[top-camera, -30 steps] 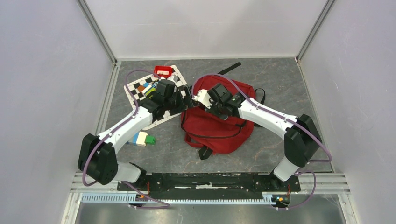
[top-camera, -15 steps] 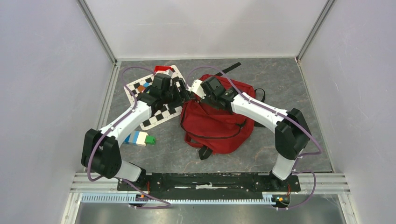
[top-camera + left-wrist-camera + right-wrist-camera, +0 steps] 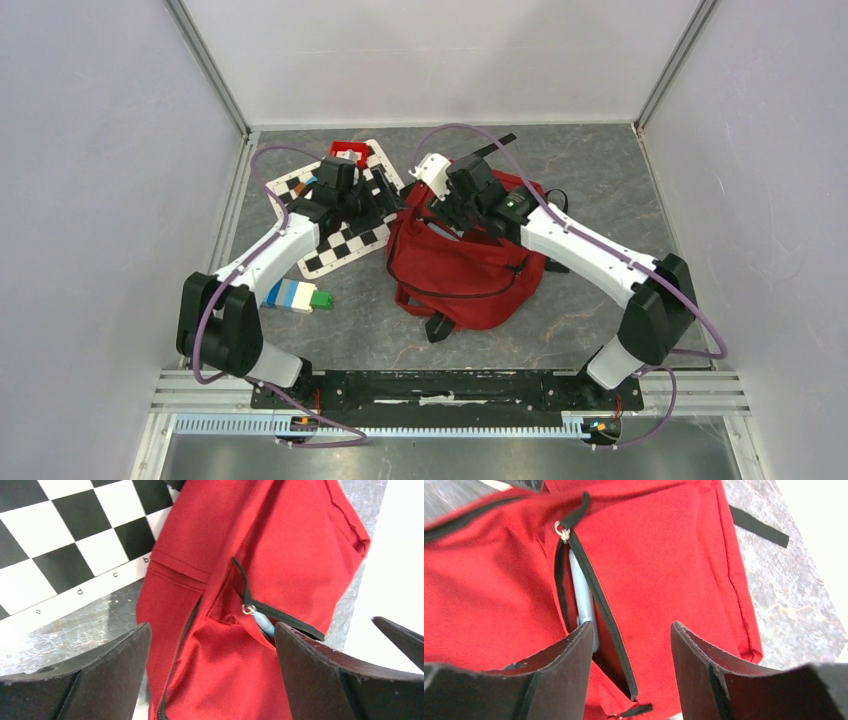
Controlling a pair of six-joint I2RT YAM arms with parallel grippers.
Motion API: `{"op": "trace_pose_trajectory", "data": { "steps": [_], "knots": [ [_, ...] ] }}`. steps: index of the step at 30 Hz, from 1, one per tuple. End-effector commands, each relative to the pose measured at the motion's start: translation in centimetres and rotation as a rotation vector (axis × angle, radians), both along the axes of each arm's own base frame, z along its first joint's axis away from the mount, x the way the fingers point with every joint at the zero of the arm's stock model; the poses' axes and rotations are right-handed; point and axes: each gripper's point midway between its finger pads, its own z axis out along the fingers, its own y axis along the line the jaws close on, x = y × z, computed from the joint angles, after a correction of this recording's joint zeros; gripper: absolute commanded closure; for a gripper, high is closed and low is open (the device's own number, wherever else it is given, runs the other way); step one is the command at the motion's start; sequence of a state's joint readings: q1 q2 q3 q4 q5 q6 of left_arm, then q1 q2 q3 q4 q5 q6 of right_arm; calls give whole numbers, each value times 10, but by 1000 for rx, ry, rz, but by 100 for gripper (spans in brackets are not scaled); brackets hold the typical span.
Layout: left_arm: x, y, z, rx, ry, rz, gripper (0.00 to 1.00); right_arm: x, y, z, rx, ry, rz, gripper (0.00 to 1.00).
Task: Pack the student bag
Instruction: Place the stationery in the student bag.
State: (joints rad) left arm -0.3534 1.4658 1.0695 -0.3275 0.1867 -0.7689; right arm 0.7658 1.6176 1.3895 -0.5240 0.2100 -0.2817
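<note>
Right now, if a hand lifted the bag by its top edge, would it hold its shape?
Probably not: the bag lies creased and slumped, so its fabric would likely sag. The open pocket shows a pale blue item that might slide out if tipped. Loose straps would probably dangle.

You should count one student bag (image 3: 460,275) at the surface's centre, one checkered board (image 3: 340,240) toward its far left corner, one small red box (image 3: 349,150) at that board's far edge, one coloured block stack (image 3: 297,296) near the left edge, and two end effectors: the left end effector (image 3: 212,630) and the right end effector (image 3: 631,626).
</note>
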Motion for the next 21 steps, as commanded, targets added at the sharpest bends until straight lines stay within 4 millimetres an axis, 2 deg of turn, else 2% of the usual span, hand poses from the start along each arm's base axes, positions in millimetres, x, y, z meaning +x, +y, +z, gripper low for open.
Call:
{"op": "trace_pose_trajectory", "data": {
  "steps": [1, 5, 9, 13, 16, 21],
  "knots": [
    [-3, 7, -3, 1, -11, -20, 7, 0, 33, 34, 241, 4, -12, 38],
    [-4, -2, -7, -18, -17, -105, 21, 6, 63, 23, 324, 108, -25, 41],
    [-4, -10, -14, -38, -19, -175, 23, 19, 82, 12, 324, 186, -64, 48],
    [-4, -17, -29, -64, 10, -207, 34, 30, 91, -3, 311, 225, -109, 51],
    [-3, -16, -43, -44, 35, -205, 37, 34, 99, -14, 312, 264, -131, 53],
    [0, -21, -50, -64, 41, -221, 48, 37, 101, -34, 283, 313, -174, 58]
  ]
}}
